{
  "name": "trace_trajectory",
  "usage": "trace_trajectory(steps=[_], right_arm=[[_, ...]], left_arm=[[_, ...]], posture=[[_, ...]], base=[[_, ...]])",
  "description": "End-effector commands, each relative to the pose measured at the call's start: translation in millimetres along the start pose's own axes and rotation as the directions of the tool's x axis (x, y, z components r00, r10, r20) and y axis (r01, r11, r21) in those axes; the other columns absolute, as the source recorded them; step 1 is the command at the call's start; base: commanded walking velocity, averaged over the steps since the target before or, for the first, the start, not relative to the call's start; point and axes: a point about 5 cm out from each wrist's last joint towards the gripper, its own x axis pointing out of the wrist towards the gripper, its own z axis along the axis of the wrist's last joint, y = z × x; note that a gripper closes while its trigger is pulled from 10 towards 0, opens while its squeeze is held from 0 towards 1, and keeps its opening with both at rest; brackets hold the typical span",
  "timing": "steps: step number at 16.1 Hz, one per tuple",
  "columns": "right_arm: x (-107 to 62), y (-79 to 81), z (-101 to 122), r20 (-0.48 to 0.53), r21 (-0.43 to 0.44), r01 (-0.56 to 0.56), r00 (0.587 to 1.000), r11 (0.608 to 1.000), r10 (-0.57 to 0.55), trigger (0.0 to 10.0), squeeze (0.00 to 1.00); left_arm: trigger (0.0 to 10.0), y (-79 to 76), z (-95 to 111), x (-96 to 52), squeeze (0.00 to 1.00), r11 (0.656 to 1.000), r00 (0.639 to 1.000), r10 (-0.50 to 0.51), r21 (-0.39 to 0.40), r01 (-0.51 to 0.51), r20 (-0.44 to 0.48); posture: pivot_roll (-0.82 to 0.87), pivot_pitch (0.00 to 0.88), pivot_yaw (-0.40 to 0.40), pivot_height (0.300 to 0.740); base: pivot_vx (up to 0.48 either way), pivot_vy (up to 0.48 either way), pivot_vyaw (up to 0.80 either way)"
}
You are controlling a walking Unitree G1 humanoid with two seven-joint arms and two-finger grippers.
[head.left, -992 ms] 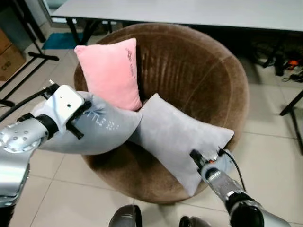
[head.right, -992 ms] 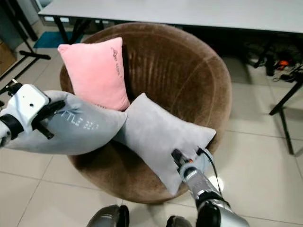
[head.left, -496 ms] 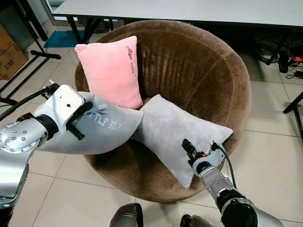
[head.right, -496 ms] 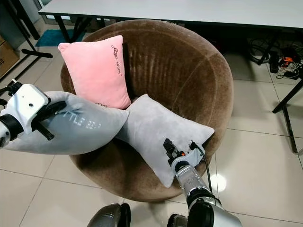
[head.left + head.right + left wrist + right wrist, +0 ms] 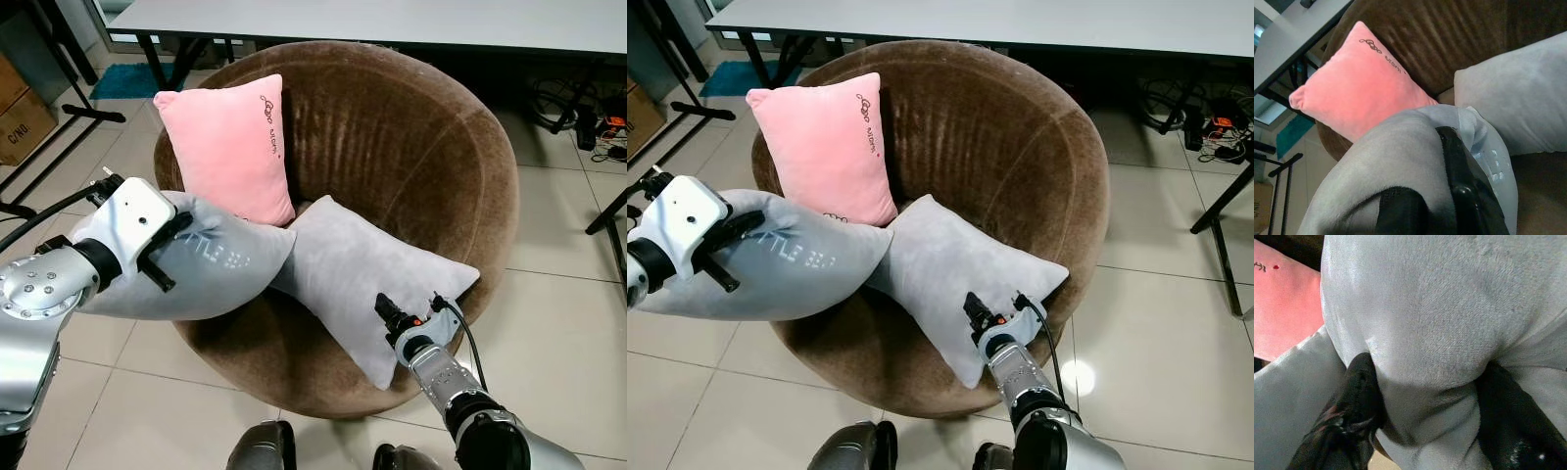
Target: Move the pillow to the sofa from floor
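A round brown plush sofa chair [image 5: 411, 127] stands before me on the tile floor. A pink pillow [image 5: 230, 147] leans upright against its back left. My left gripper [image 5: 167, 250] is shut on a grey pillow with pale lettering [image 5: 220, 269], held across the chair's left rim; a black finger [image 5: 1459, 181] presses into its fabric. A plain grey pillow [image 5: 362, 264] lies tilted in the seat. My right gripper [image 5: 384, 311] is shut on its near edge, with its fingers [image 5: 1359, 391] either side of the bunched cloth.
A grey table [image 5: 392, 20] runs behind the chair. Cardboard boxes [image 5: 20, 108] and black stand legs [image 5: 59, 113] are at the left, cables [image 5: 588, 108] at the far right. Bare tile floor [image 5: 558, 323] lies right of the chair.
My right gripper has moved left and slightly forward over the seat, carrying the plain grey pillow's near edge with it. The left arm and its pillow have stayed put.
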Motion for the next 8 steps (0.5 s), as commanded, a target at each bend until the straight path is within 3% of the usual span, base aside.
trace_trajectory(steps=[1, 8], right_arm=[[2.6, 9.3, -14.2, -0.057, -0.008, -0.031, 0.998, 0.999, 0.030, 0.0, 0.00], [2.5, 9.3, -15.0, -0.069, -0.029, -0.036, 0.997, 0.999, 0.034, 0.0, 0.00]], left_arm=[[10.0, 0.3, 7.0, -3.2, 0.00, 1.000, 1.000, 0.011, 0.029, -0.012, 0.027], [10.0, -0.9, 6.8, 1.1, 0.00, 1.000, 1.000, 0.003, 0.031, -0.003, 0.030]], posture=[[0.30, 0.144, 0.088, 0.740], [0.30, 0.133, 0.091, 0.740]], base=[[0.000, 0.000, 0.00], [0.000, 0.000, 0.00]])
